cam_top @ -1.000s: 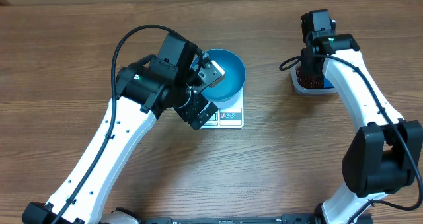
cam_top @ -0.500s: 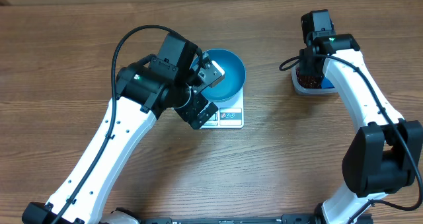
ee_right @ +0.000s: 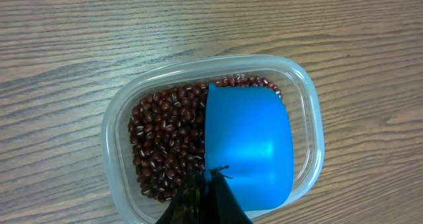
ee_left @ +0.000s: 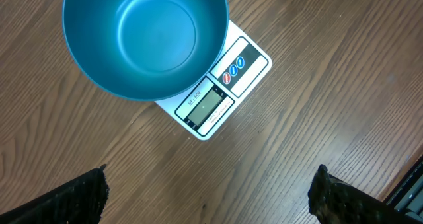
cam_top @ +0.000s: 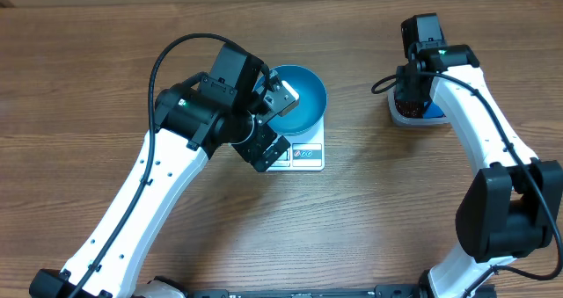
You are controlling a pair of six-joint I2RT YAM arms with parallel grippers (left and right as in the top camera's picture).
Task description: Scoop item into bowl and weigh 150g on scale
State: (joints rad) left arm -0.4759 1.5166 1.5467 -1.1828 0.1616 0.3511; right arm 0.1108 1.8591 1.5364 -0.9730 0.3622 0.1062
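Brown wood-grain worktop (cam_top: 369, 228), with a paler strip along its far edge in the overhead view. Small white square scale (ee_left: 218, 95) sits flat on it, with a pale display and red and blue buttons along one edge. Teal-blue bowl (ee_left: 149, 39) sits on the scale, round, deep and smooth, bare teal inside. It covers the platform, and the display edge sticks out. Left end effector (cam_top: 273, 124) hovers over the scale, released, fingers spread wide, touching nothing. Well apart from the scale, on the right arm's side, stands a clear rounded-rectangular plastic tub (ee_right: 310, 138). It holds the dark red-brown beans (ee_right: 165, 145), tiny, in a loose grainy layer. Blue scoop (ee_right: 248, 145) lies over the beans inside the tub. Right end effector (ee_right: 206, 194) is clenched, dark fingers pinched together at the scoop's near edge and grasping it. The handle is hidden.
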